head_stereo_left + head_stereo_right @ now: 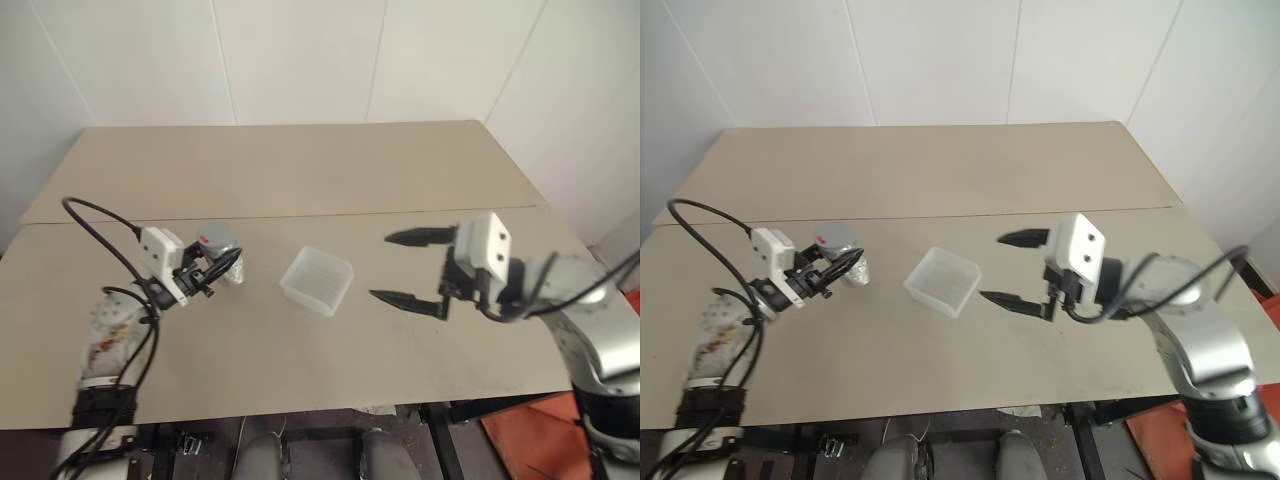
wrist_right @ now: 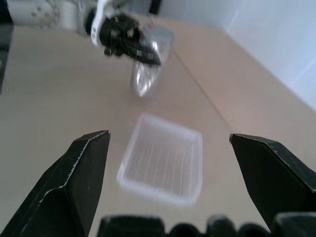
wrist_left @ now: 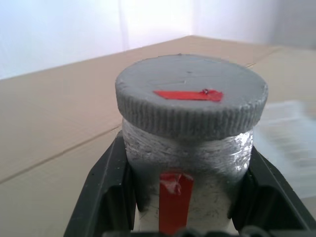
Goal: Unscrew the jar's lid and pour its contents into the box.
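Grey lid on jar, upright, clamped in my left pincer above tabletop. Right pincer wide apart, across box, fingers aimed at jar; lid faces up, reach from right.

The box sits alone mid-bench, bare surface on every side. Between it and the right hand, whose fingers stand wide apart, nothing intervenes. On the box's other side, the left hand clamping the jar blocks that approach.
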